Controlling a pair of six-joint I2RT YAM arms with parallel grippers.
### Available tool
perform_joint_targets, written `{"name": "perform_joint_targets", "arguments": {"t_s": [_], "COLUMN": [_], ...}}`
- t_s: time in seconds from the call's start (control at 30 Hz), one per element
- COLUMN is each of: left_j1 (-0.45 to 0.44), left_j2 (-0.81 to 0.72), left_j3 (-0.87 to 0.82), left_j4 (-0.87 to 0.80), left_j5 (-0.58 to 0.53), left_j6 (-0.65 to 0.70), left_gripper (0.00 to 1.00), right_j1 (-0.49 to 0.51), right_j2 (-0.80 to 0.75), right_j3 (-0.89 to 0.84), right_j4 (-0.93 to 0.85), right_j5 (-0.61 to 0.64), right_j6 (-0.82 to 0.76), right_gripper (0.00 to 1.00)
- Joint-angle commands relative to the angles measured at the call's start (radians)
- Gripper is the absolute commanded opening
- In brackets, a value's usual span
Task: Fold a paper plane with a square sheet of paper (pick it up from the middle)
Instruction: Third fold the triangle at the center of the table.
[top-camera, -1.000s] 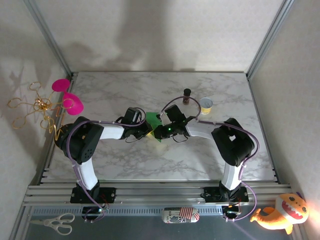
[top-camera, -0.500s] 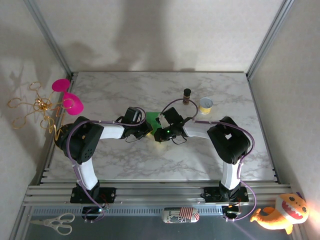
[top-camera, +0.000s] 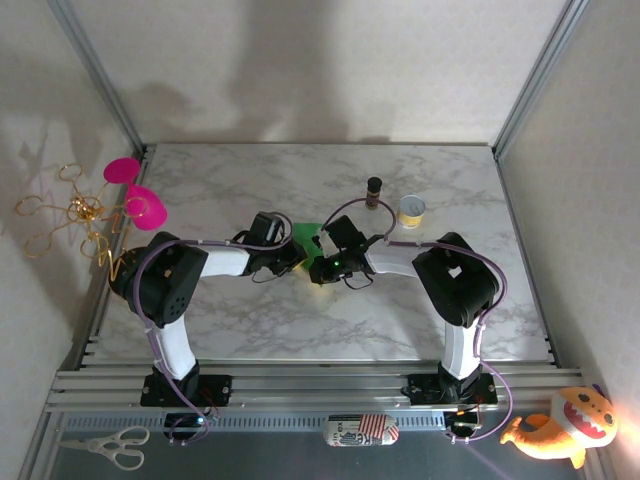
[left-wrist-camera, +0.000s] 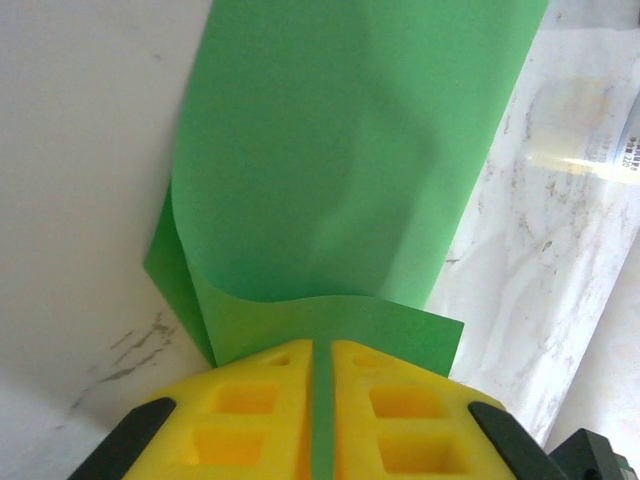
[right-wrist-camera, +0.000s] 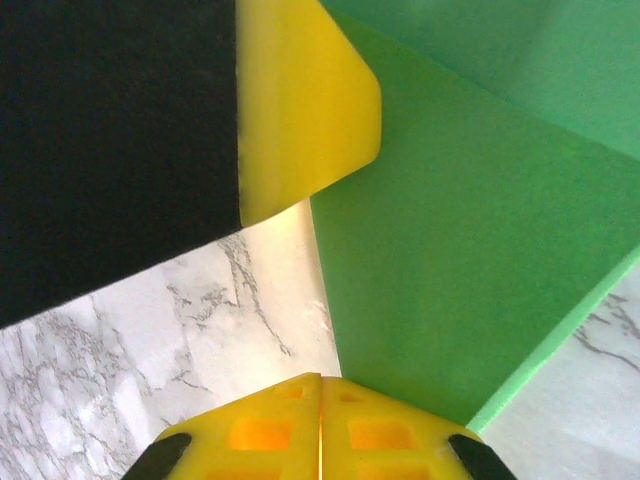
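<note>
slightly parted over one sheet of paper (left-wrist-camera: 340, 180), left jaws face closed right jaws.

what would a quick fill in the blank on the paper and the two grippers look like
The sheet of paper is bright ___.
The left gripper has the sheet of paper under its ___ fingers.
The right gripper has its jaws ___.
The table has a ___ pattern.
Missing words: green, yellow, shut, marble.
</note>
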Motion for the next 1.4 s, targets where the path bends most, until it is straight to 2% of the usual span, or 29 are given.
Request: {"name": "perform_joint_targets", "arguments": {"t_s": [0.0,0.3,0.63,1.0,1.37], "left_j1": [-0.010,-0.004,0.004,-0.003,-0.002], "left_j2": [0.007,-0.028,-0.091,-0.025,0.018], "left_j3": [0.038,0.052,-0.033,-0.016,0.011], "left_j4": [-0.018,-0.019,0.033,0.065,-0.006], "left_j5": [0.020,0.022,0.019,0.034,-0.019], "left_j6": [0.023,0.066,0.073,0.072,0.078], "left_gripper": [0.15,0.19,0.20,0.19,0.17], "right_j1": [-0.001,-0.009,-0.018,-0.021,-0.022], "right_j2": [0.018,0.029,0.028,0.026,-0.001], "right_j3": [-0.006,-0.025,-0.018,-0.004,0.011], "right_j4": [-0.016,-0.013,-0.014,-0.024,-0.030], "right_j5": [0.017,0.023,0.003,-0.021,-0.033], "right_j6": [0.016,0.035,0.036,0.028,0.026], "right_gripper": [0.10,0.09,0.09,0.10,0.12]}}
